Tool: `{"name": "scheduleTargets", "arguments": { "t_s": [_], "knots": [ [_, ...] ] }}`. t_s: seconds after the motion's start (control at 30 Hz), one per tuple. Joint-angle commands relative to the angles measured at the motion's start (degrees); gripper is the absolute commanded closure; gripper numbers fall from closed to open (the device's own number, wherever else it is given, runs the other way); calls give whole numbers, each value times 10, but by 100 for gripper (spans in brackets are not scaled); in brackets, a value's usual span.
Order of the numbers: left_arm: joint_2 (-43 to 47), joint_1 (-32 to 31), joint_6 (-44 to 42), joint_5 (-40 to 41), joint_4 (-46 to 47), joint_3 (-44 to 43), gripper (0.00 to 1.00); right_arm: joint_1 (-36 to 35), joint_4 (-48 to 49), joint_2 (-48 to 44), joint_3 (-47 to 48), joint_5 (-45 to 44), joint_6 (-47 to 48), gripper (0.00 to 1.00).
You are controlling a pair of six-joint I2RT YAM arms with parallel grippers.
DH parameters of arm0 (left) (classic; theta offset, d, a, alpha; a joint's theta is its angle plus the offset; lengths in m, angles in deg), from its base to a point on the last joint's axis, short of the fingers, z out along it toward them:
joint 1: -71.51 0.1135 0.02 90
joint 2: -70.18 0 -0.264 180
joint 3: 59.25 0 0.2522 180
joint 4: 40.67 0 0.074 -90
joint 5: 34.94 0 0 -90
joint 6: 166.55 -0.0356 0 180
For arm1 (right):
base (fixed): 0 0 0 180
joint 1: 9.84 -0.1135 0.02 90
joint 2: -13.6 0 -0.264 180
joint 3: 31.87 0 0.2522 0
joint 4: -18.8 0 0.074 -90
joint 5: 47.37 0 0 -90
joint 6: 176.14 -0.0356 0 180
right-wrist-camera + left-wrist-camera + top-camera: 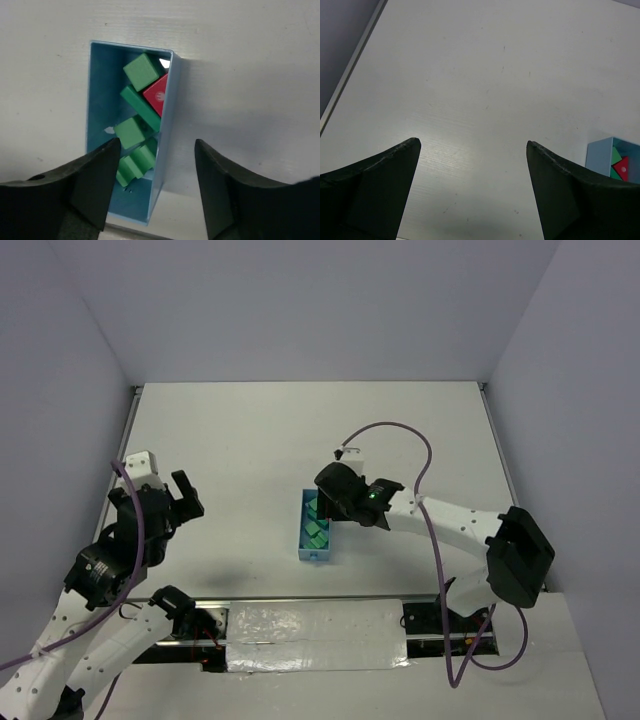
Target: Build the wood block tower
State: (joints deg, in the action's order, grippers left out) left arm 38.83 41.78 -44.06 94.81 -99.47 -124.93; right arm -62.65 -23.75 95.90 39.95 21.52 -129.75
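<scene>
Several green wooden blocks [131, 131] and one red roof-shaped piece [157, 94] lie loose in a light blue tray [102, 85]. No tower stands anywhere in view. My right gripper [157, 141] hangs over the right side of the tray with its jaws apart. The left finger is above the green blocks [315, 530] and the right finger is outside the tray's right wall; nothing is held. My left gripper [474, 142] is open over bare table far to the left [185, 495]. At its right edge, the left wrist view shows the tray [600, 155] and the red piece [623, 168].
The tray [316, 557] lies lengthwise near the middle of the white table. Grey walls enclose the table on three sides, with a raised rim [133, 430] along the left side. A purple cable [400, 430] loops above the right arm.
</scene>
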Motion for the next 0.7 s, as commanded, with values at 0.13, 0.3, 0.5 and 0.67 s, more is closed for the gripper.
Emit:
{"name": "scheduleTargets", "arguments": {
  "t_s": [0.13,0.3,0.5,0.67],
  "knots": [
    [8,2,-20,-14,27,6,0,-7,36,57,11,-12,-6,58],
    [15,3,-22,-17,28,6,0,-10,33,87,10,-13,-13,63],
    [19,3,-23,-20,30,7,1,-9,15,65,10,-33,-7,90],
    [17,3,-23,-20,30,8,1,-5,-53,58,55,-115,58,100]
  ]
}}
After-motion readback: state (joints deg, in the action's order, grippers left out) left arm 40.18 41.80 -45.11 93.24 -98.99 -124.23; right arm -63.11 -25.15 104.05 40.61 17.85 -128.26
